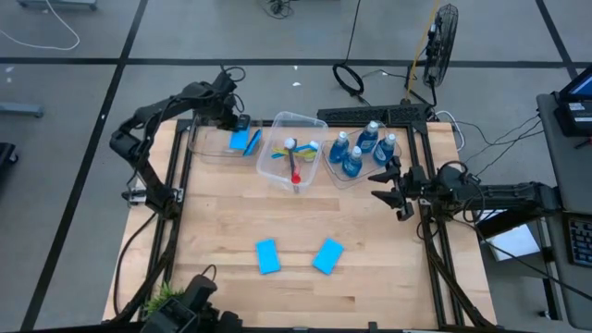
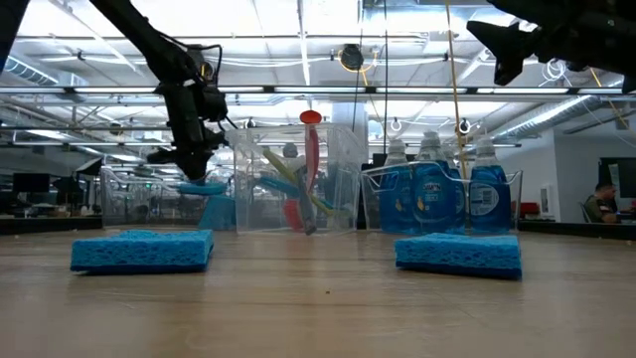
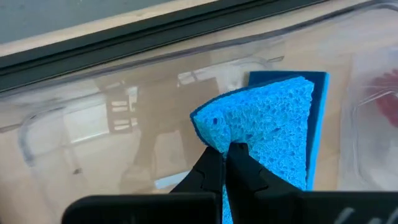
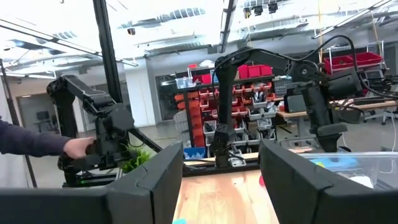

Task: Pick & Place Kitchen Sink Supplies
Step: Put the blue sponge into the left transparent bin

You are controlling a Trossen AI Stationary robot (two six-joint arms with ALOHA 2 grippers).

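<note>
My left gripper (image 1: pixel 242 125) hangs over the left clear tub (image 1: pixel 208 148), shut on a bright-blue sponge (image 3: pixel 267 118). A second sponge (image 3: pixel 318 124) lies under it in the tub. Two more sponges (image 1: pixel 267 256) (image 1: pixel 327 256) lie flat on the wooden table near its front. Brushes (image 1: pixel 294 159) stand in the middle tub, heads up. Bottles of blue liquid (image 1: pixel 359 151) stand in the right tub. My right gripper (image 1: pixel 387 182) is open and empty, raised by the table's right edge, its fingers (image 4: pixel 149 180) about halfway apart. My left gripper pinches the sponge's near edge (image 3: pixel 231 138) between its two fingertips. The fingers come from above, slanting down. The sponge (image 2: pixel 204 186) sits tilted below the fingers inside the tub; whether it touches the sponge beneath cannot be told.
The three clear tubs stand in a row along the far edge. A small green plant (image 1: pixel 165 298) sits at the near left corner. A black frame (image 1: pixel 430 231) runs along the table's sides. A person's arm (image 4: pixel 37 142) shows in the room beyond.
</note>
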